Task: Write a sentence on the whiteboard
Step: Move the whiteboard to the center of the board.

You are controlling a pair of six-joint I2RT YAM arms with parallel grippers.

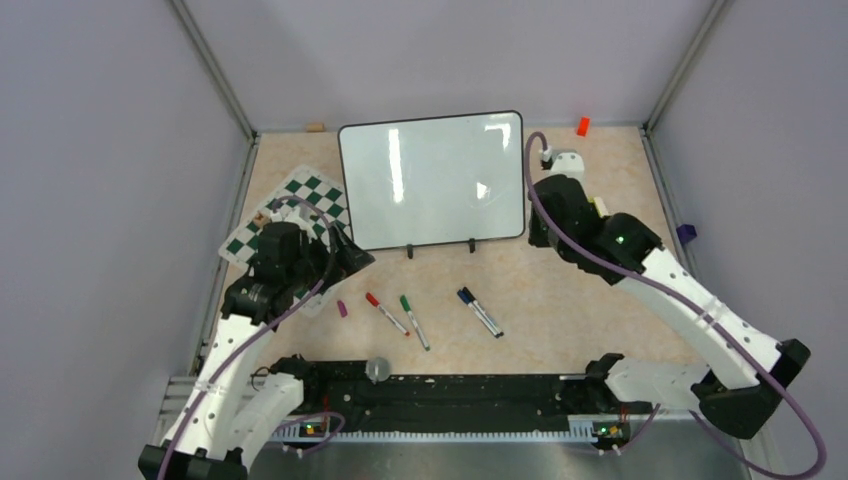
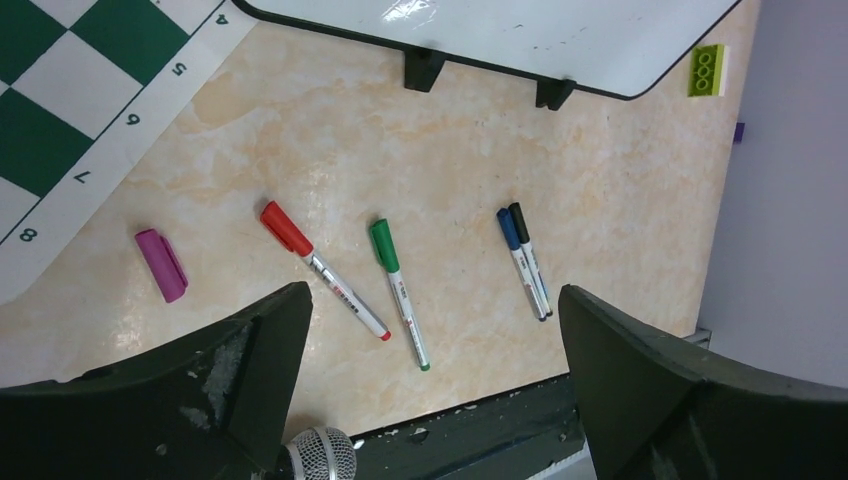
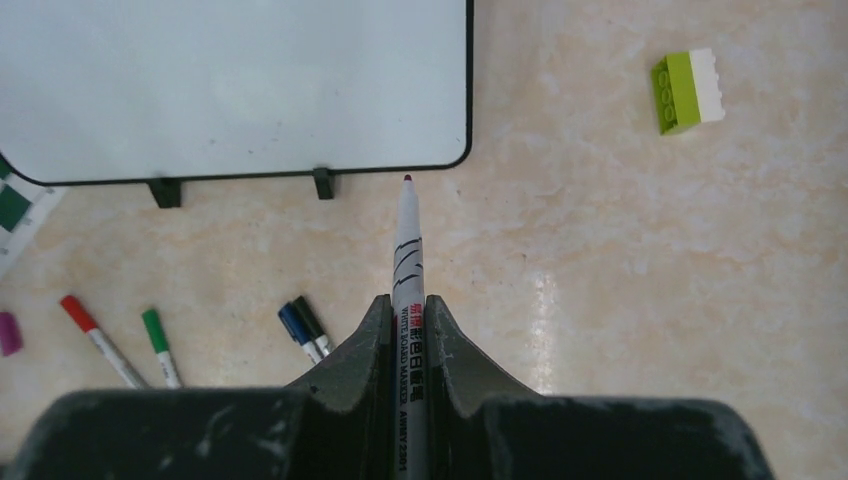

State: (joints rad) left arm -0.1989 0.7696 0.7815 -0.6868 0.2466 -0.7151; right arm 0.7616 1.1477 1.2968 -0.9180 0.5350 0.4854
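Observation:
The whiteboard (image 1: pixel 432 180) stands at the back of the table on two black feet. Its surface is blank; no sentence shows on it. It also shows in the left wrist view (image 2: pixel 560 30) and the right wrist view (image 3: pixel 230 80). My right gripper (image 3: pixel 407 300) is shut on an uncapped whiteboard marker (image 3: pixel 407 240) with a purple-red tip, pointing toward the board near its lower right corner. In the top view the right gripper (image 1: pixel 542 228) is beside that corner. My left gripper (image 2: pixel 432 292) is open and empty above the loose markers, left of the board (image 1: pixel 355 255).
A purple cap (image 1: pixel 342 309), a red marker (image 1: pixel 386 313), a green marker (image 1: pixel 414 320) and a blue and black pair (image 1: pixel 480 311) lie in front of the board. A checkered chess mat (image 1: pixel 300 205) lies left. A green-white brick (image 3: pixel 685 90) lies right.

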